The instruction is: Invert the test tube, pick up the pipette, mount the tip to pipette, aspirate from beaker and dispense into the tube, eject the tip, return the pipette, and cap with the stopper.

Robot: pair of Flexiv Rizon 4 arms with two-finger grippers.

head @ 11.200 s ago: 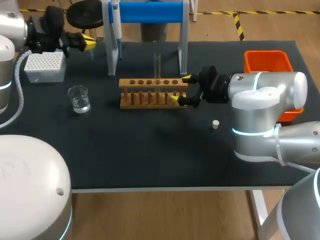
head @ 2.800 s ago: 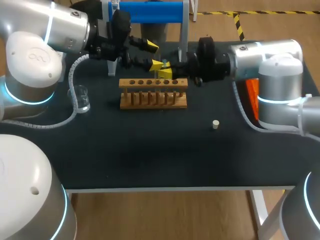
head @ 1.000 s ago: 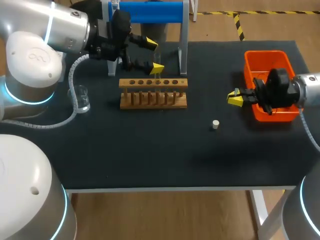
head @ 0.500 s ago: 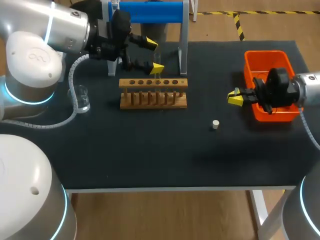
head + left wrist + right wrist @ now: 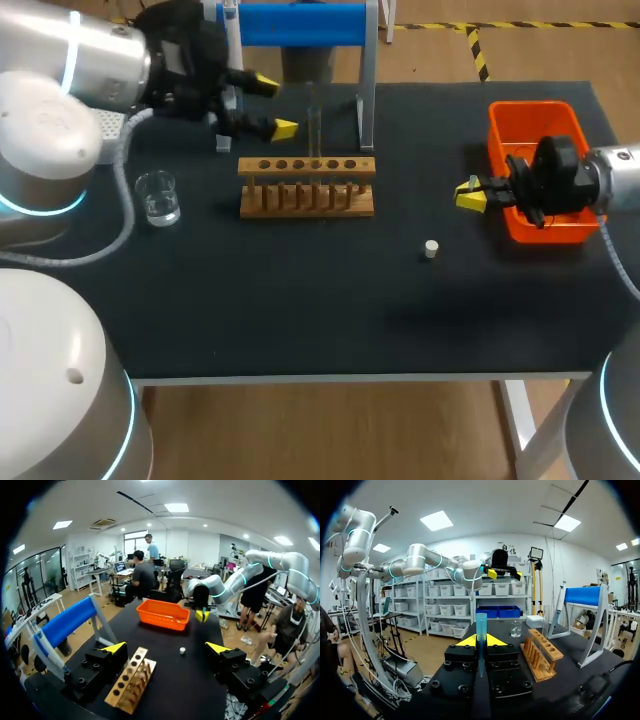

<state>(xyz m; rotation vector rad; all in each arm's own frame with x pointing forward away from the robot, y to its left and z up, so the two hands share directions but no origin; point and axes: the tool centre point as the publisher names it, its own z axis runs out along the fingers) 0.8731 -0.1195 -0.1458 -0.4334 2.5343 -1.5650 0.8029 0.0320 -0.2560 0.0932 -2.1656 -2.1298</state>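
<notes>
Glass up first: the test tube (image 5: pixel 314 118) stands upright in the wooden rack (image 5: pixel 306 187), upper middle of the frame, mouth to the ceiling as far as I can judge, so the inverting looks done. Over at the upper left, the left gripper (image 5: pixel 273 106) hangs released, yellow tips wide apart with nothing between them, just beside the left post of the blue-barred stand (image 5: pixel 300 22). And there's the pipette (image 5: pixel 232 22), hanging on that post, right behind the fingers. That's the step in hand, I'd say: fetch the pipette.

On the right edge, the right gripper (image 5: pixel 468 195) sits in front of the orange bin (image 5: pixel 535 120), clenched on a slim blue-green tube (image 5: pixel 481 625) that rises between its yellow tips; what that piece is, I cannot tell. The beaker (image 5: pixel 158 197) with its water waits at the left, and the stopper (image 5: pixel 431 249) lies alone on the dark table (image 5: pixel 300 300), lower right of the rack.

To do this well, the left arm should square its open fingers on the pipette's body, one finger on either side, clear of the post. Close firmly, then lift straight up off the hanger before swinging away. Keep the wrist well apart from the glass tube, which stands near enough to be clipped
</notes>
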